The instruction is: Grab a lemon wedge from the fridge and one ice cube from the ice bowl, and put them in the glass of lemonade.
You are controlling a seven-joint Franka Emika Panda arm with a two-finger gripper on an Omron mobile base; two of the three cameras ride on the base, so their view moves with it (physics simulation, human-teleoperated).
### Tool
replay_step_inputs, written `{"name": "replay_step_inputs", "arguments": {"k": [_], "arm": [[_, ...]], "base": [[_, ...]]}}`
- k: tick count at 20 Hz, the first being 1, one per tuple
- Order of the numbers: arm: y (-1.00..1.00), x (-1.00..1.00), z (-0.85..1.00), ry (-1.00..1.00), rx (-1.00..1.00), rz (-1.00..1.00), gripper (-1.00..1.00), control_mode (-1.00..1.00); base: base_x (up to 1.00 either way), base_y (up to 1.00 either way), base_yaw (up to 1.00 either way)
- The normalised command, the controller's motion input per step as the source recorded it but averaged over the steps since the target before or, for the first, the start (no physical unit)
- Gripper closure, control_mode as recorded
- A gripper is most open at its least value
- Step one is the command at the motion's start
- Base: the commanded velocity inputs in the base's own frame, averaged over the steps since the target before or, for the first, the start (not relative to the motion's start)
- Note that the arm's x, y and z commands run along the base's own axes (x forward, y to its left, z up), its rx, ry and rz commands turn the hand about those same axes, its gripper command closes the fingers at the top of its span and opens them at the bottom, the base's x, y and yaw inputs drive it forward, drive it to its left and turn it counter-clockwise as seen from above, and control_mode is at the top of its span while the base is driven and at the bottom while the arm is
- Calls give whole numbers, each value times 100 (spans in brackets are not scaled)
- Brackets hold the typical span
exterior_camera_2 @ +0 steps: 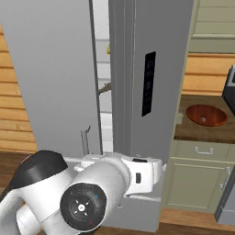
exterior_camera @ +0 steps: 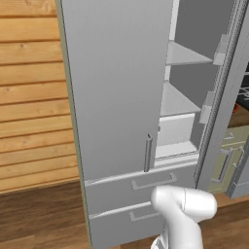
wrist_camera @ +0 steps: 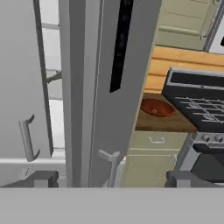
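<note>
The grey fridge (exterior_camera: 116, 97) has its left door shut and its right door (exterior_camera_2: 151, 82) swung open, showing white shelves (exterior_camera: 177, 102). Through the gap between the doors a small yellow bit, the lemon wedge (exterior_camera_2: 109, 48), shows on an upper shelf. The reddish-brown sink is set into the wooden counter to the right, and is also seen past the door edge (wrist_camera: 157, 107). A small pale shape beside it looks like the glass of lemonade (exterior_camera_2: 180, 118). My gripper (wrist_camera: 113, 179) is open, its fingertips (wrist_camera: 41, 178) spread wide either side of the open door's bar handle (wrist_camera: 111, 164), holding nothing.
A black stove (wrist_camera: 197, 100) stands right of the counter. Beige cabinets with drawer handles (exterior_camera_2: 204, 150) sit under the counter. Two fridge drawers (exterior_camera: 141, 194) are shut below the doors. A wood-plank wall (exterior_camera: 29, 97) lies left of the fridge.
</note>
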Motion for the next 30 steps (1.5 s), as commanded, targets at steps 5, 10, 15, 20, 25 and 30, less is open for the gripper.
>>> {"name": "replay_step_inputs", "arguments": {"k": [5, 10, 15, 20, 25, 30], "arm": [[100, -35, 59, 0, -49, 0, -100, -100], [100, -10, 61, 9, -58, 0, -100, -100], [100, 27, 40, 26, -64, -1, -100, -100], [88, 90, -6, 48, -66, -1, -100, -100], [49, 100, -23, 42, -52, -1, -100, -100], [-23, 64, -35, 5, -18, -4, -100, -100]], "base": [[0, 0, 0], [0, 0, 0], [0, 0, 0], [0, 0, 0], [0, 0, 0], [0, 0, 0]]}}
